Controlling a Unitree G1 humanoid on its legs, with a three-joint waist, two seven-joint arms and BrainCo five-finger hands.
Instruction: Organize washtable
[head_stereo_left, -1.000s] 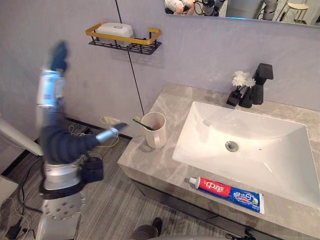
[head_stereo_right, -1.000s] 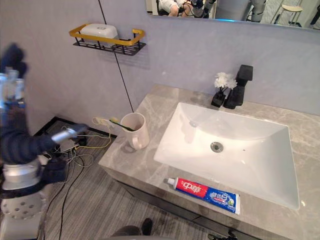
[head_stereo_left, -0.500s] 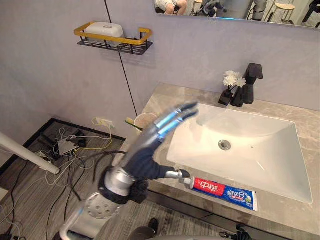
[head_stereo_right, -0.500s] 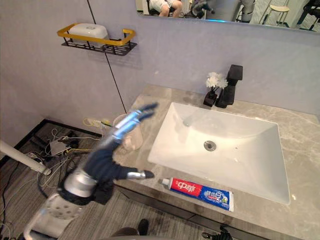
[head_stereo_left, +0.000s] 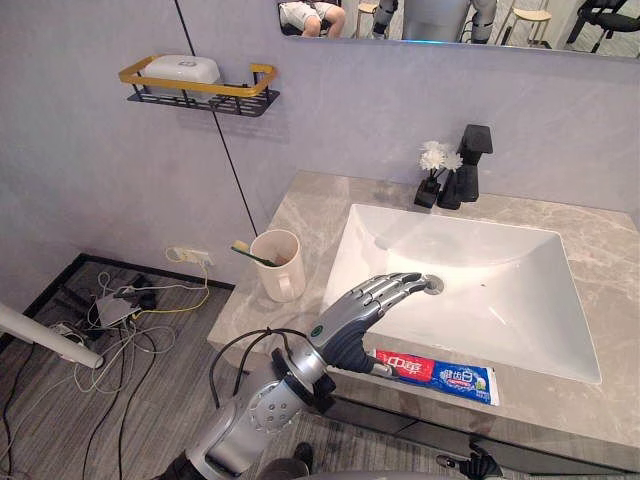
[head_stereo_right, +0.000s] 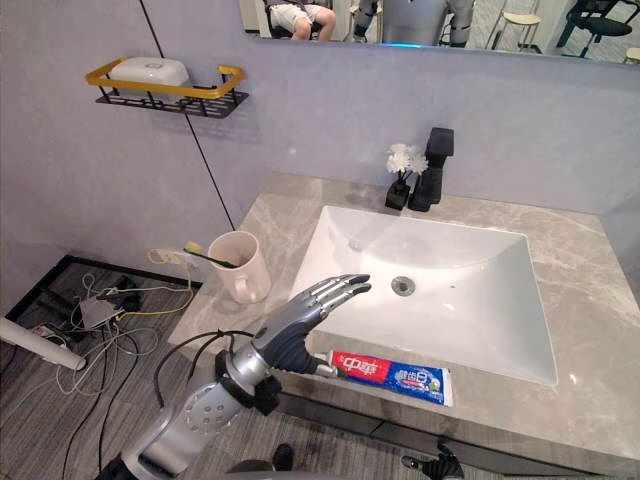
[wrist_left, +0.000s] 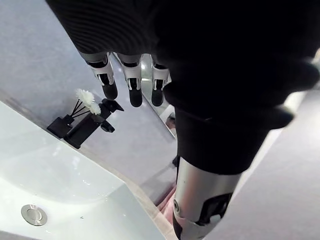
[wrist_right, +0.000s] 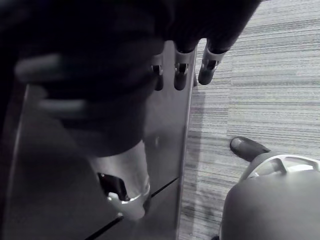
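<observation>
Left eye view takes in the whole bench (head_stereo_left: 300, 200): one toothpaste tube (head_stereo_left: 437, 370) lying flat on the near edge in front of the sink (head_stereo_left: 455, 230), one cup (head_stereo_left: 279, 266) at the left holding one toothbrush (head_stereo_left: 250, 253), and one black faucet (head_stereo_left: 468, 160) at the far side with one small bunch of white flowers (head_stereo_left: 434, 157) just left of it. On the wall hangs one rack (head_stereo_left: 200, 92) carrying one soap box (head_stereo_left: 181, 68). The left hand (head_stereo_left: 358, 312) hovers over the sink's near rim, fingers close together and nearly straight, thumb close to the tube's cap end; contact is unclear. Right wrist view adds the right hand (wrist_right: 207, 69), loose-fingered and holding nothing above the striped floor (wrist_right: 260, 75).
</observation>
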